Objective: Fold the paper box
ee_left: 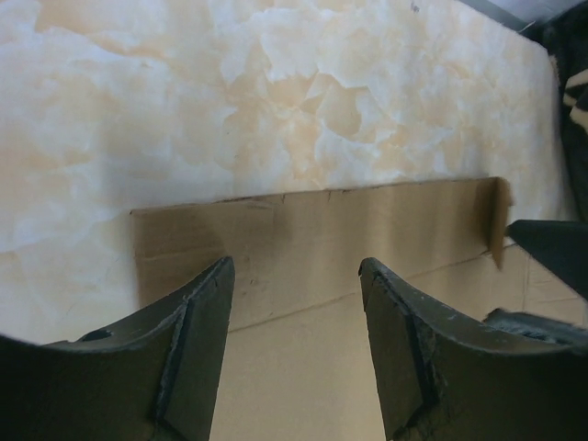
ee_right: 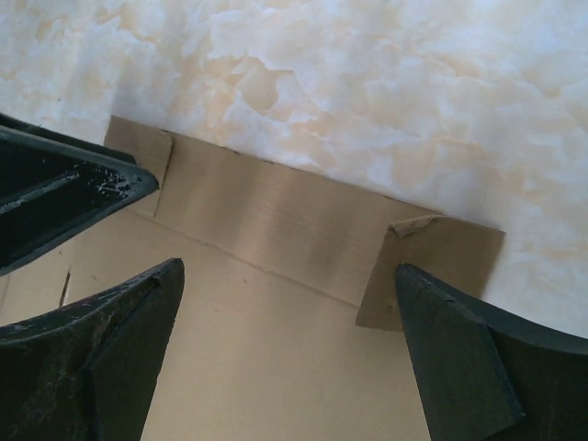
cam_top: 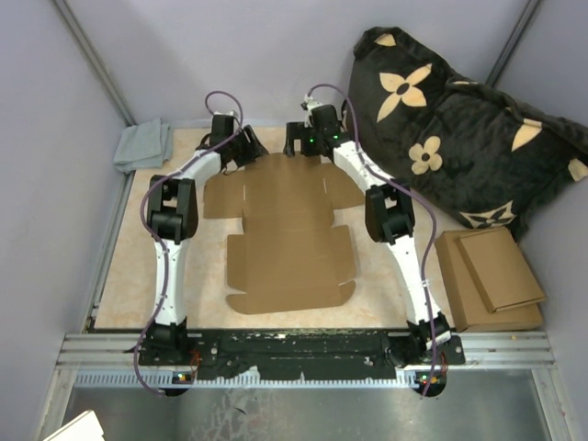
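**Asker:** Where is the paper box [cam_top: 289,234] right now?

**Me:** It lies flat and mostly unfolded on the tabletop [cam_top: 129,276], between my 2 arms. Its far edge is right below both wrists.

**Asker:** And your hands?

**Me:** My left pincer [ee_left: 296,265] is open fairly wide and holds nothing. Its fingers hang just above the far flap [ee_left: 312,225]. My right pincer [ee_right: 289,268] is spread as wide as it goes, also empty, and sits over the same flap near the other end. A small tab [ee_right: 418,271] at that corner is already curling up off the sheet.

**Asker:** So what is the step?

**Me:** I judge it to be raising that far flap along its crease. Nothing but the small end tabs is folded yet, so this is the very start.

**Asker:** How do you do it well?

**Me:** I'd slip 1 finger of each pincer under the free edge, at matching spots toward the 2 ends, and close lightly on the cardboard. Then I'd lift both sides together so the flap hinges on the crease and doesn't buckle in the middle. The tabletop looks smooth, so pushing sideways could make the whole sheet slide. I'd rather pull up and inward. I'd also keep clear of the curled tab, and leave room between my pincers, since each shows in the other's wrist view.
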